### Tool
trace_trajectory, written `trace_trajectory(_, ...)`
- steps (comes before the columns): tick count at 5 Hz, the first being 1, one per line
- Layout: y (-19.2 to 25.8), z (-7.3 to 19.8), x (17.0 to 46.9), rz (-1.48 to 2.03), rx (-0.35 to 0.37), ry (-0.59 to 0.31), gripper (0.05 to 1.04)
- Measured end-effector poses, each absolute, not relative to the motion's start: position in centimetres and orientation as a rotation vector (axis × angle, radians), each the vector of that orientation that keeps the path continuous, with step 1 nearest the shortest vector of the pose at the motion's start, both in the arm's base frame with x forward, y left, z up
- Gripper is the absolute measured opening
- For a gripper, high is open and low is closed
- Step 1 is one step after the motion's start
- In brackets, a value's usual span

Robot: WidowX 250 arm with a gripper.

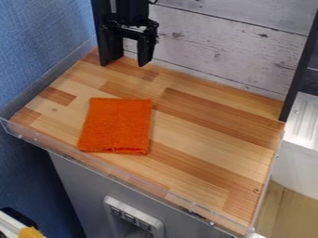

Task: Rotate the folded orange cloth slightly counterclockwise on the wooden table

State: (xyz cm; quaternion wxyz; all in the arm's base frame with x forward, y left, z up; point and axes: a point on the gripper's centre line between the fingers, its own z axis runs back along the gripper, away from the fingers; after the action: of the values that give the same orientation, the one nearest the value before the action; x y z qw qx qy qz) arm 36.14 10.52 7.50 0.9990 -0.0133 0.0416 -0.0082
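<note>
Pincer was wide, above bench near orange cloth; cloth looked soft, light, best pinched mid-top.

The black arm comes in from the top edge, left of centre, with its base out of view. Its gripper hangs below, pointing down. The two fingers stand apart with a gap between them, and their tips point downward.
</note>
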Motion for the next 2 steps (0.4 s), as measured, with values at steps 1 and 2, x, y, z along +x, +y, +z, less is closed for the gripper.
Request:
trace_trajectory(1, 10.3, 6.1, 35.1, -0.076, -0.039, 0.112, 0.996)
trace_trajectory(2, 9.8, 6.0, 33.7, -0.163, -0.038, 0.094, 0.999)
